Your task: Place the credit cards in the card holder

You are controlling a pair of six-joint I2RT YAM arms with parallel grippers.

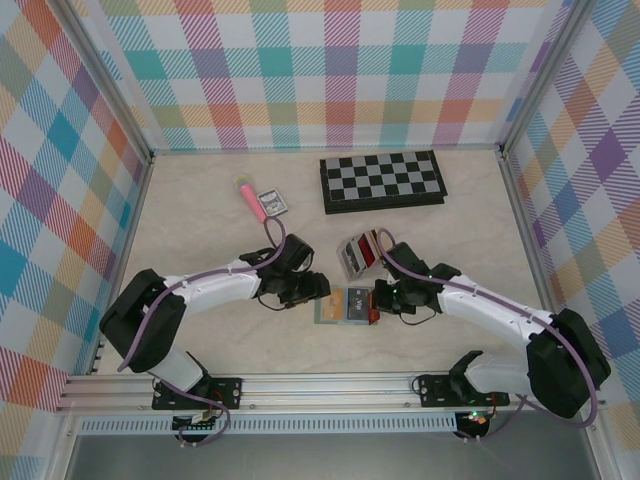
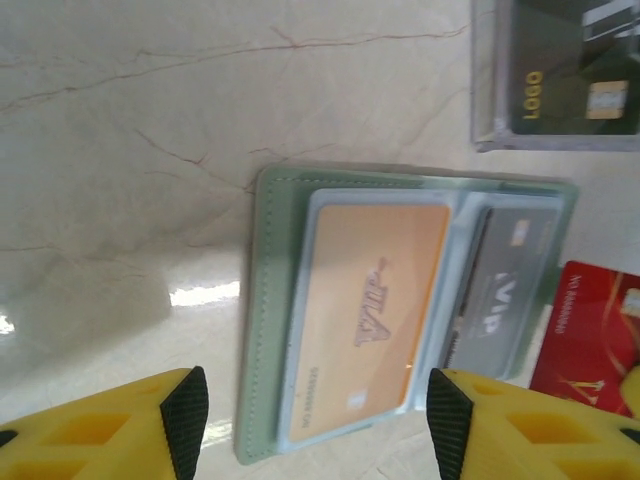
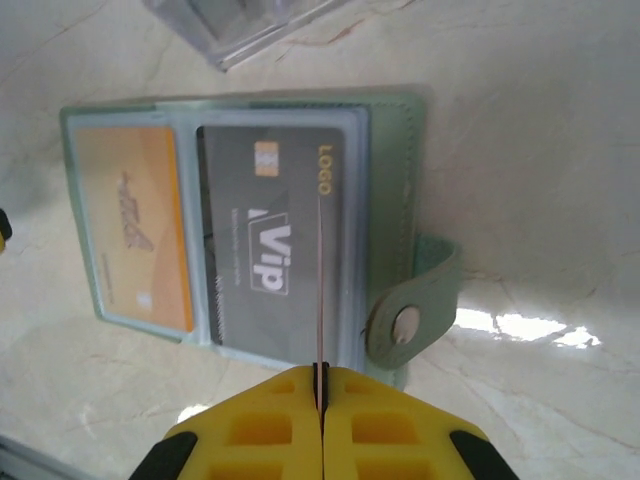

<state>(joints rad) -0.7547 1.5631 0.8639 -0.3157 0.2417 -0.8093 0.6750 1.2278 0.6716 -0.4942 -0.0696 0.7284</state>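
**Red card poised over an open, half-filled card holder**

The card holder (image 3: 395, 170) lies opened flat on the bench (image 2: 120, 200), low in the middle of the overhead view between the two arms. Its closing tab (image 3: 415, 300) is flung out to the right of the right wrist view, so the pockets face up and nothing covers them.

Two pockets are already filled. An orange card (image 2: 375, 310) sits near the middle of the left wrist view, and a black card (image 3: 260, 250) marked "VIP" sits just beside it.

The right end effector (image 3: 321, 385) is pressed together on a thin card seen edge-on as a fine line running up over the black card. In the left wrist view a red card (image 2: 600, 335) at the lower right has a yellow finger at its corner, so this is probably the card being pinched. Gripping it by one short end leaves the far end free to lead into a pocket mouth.

The left end effector (image 2: 318, 420) hangs low over the near edge of the holder with its fingers spread wide, holding nothing. It looks placed to steady the holder.

A slotted rack (image 1: 352, 262) with more cards stands just above the holder in the overhead view, so the task seems part done. The likely snag is the red card catching on the black one.
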